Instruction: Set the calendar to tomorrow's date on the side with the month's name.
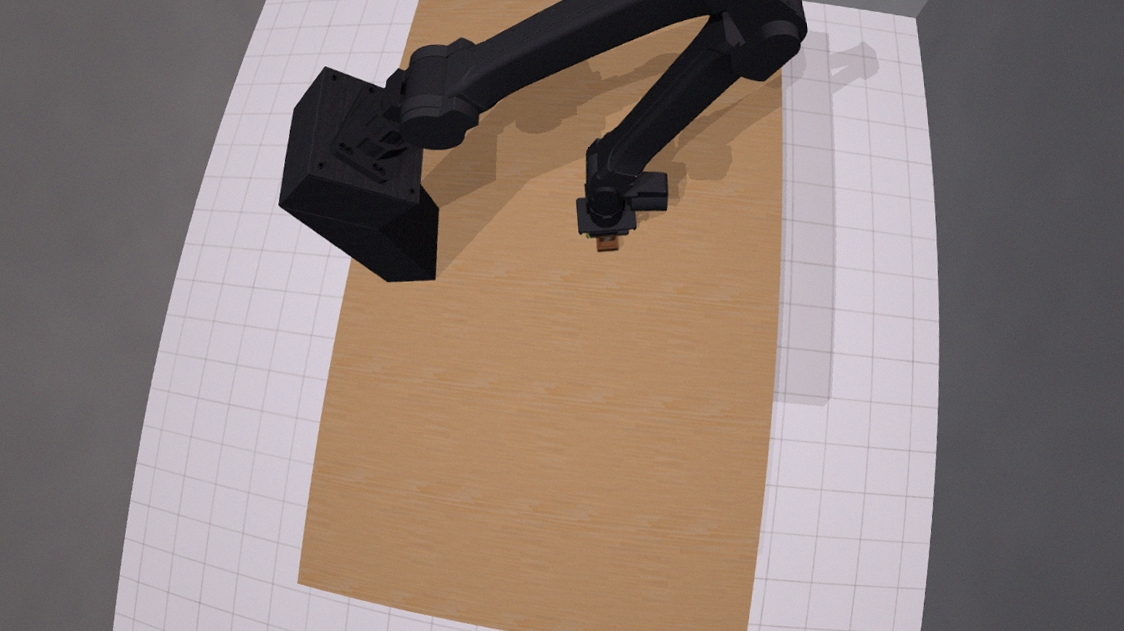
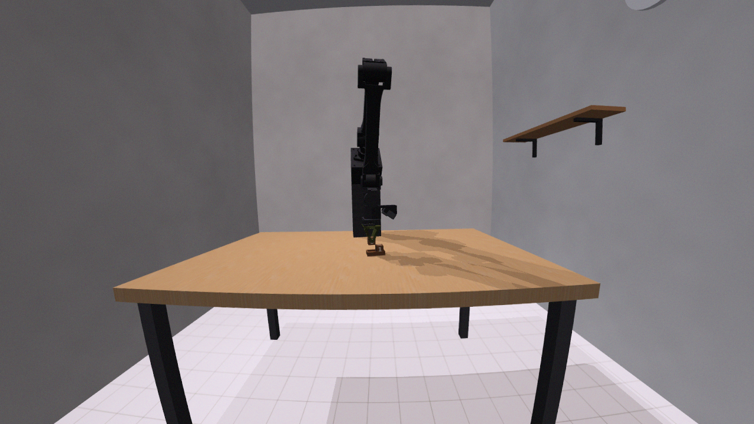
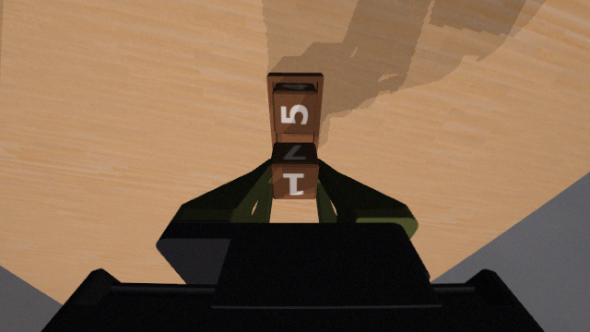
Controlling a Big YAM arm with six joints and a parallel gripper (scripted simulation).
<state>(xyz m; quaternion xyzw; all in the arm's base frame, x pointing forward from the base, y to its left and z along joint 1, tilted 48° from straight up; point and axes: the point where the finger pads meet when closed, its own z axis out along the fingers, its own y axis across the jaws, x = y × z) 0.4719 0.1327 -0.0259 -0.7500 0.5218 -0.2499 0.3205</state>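
Wrist view, cube (image 3: 295, 182) between the gripper's (image 2: 371, 242) (image 3: 295, 182) fingers, tray (image 2: 374, 252) (image 3: 271, 111) just beyond.

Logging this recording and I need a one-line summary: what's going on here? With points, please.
The robot arm's gripper (image 2: 371, 240) (image 3: 294, 166) has its jaws shut on a brown cube (image 2: 371, 242) (image 3: 294, 183), held up above the calendar tray (image 2: 373, 254) (image 3: 295, 75). A second cube (image 2: 379, 248) (image 3: 295, 112), a 5 on its upper face, sits in the tray on the table (image 2: 237, 268) (image 3: 115, 129). The held cube isn't down beside it, so the date isn't finished.
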